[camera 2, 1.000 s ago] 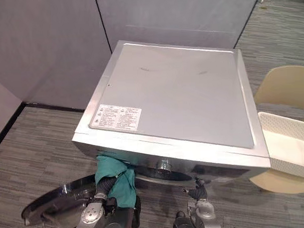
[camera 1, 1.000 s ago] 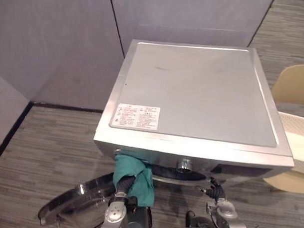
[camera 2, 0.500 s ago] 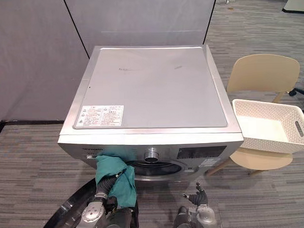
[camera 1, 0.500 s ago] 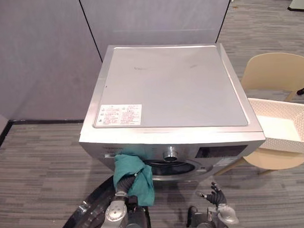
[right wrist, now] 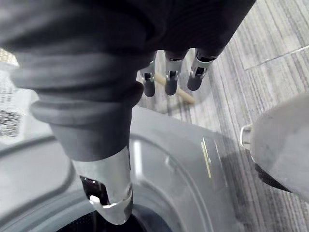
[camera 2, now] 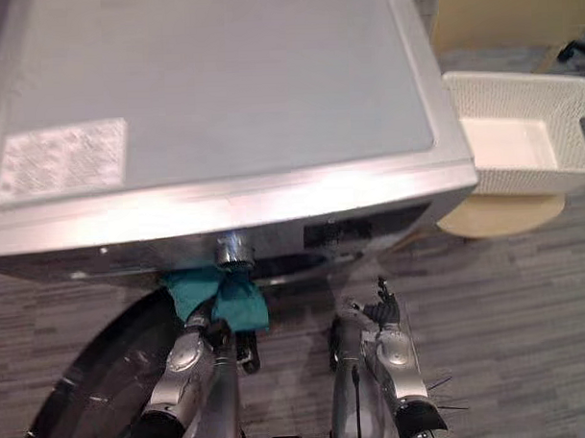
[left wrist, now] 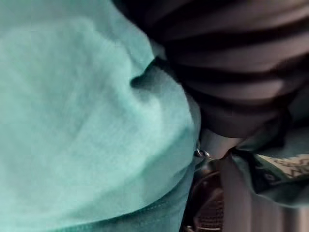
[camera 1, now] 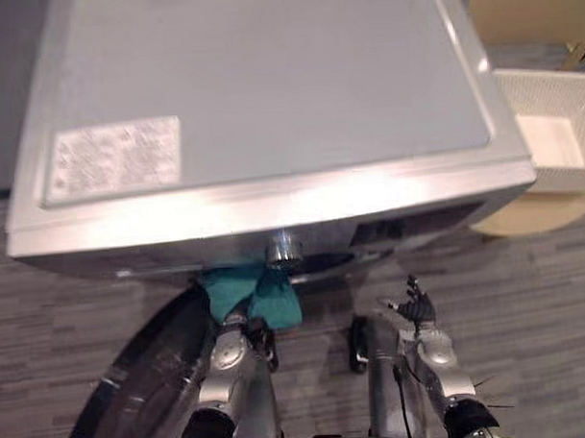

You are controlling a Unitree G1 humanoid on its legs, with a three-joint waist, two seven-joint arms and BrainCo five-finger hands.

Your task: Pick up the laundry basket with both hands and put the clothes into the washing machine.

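Left wrist view: left hand (left wrist: 231,72) under teal garment (left wrist: 87,121), grip unreadable.
Garment: at mouth of washing machine (camera 1: 269,85), below front edge.
Right hand (camera 1: 414,309): relaxed, empty.
Laundry basket (camera 2: 527,179): aside, looks empty.
Remaining: push garment inside.

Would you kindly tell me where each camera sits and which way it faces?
Left eye view: on the head, looking down on the top of the washing machine; both arms show below, the left ending at a teal cloth.
Right eye view: beside it, sharing that scene, white basket at right.
Left wrist view: close against the teal cloth; the dark cover of the left hand shows.
Right wrist view: along the fingers of the right hand toward the machine's front and carpet.
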